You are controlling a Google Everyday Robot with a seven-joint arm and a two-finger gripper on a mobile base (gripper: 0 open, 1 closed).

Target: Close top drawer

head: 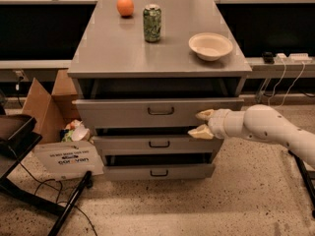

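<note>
The top drawer point(123, 112) of the grey cabinet stands pulled out a little, its tall flat front showing a small dark wire handle point(161, 111) at centre. My gripper point(202, 123) comes in from the right on a white arm. Its two cream fingers are spread apart, one fingertip point(204, 115) against the right part of the drawer front and the other fingertip point(197, 132) at the drawer's lower edge. It holds nothing.
Two shorter drawers point(152, 144) below also stand slightly out. On the cabinet top point(113, 43) sit an orange point(125, 6), a green can point(152, 23) and a cream bowl point(210, 45). A cardboard box point(42, 102), a white sign point(66, 157) and cables lie at the left.
</note>
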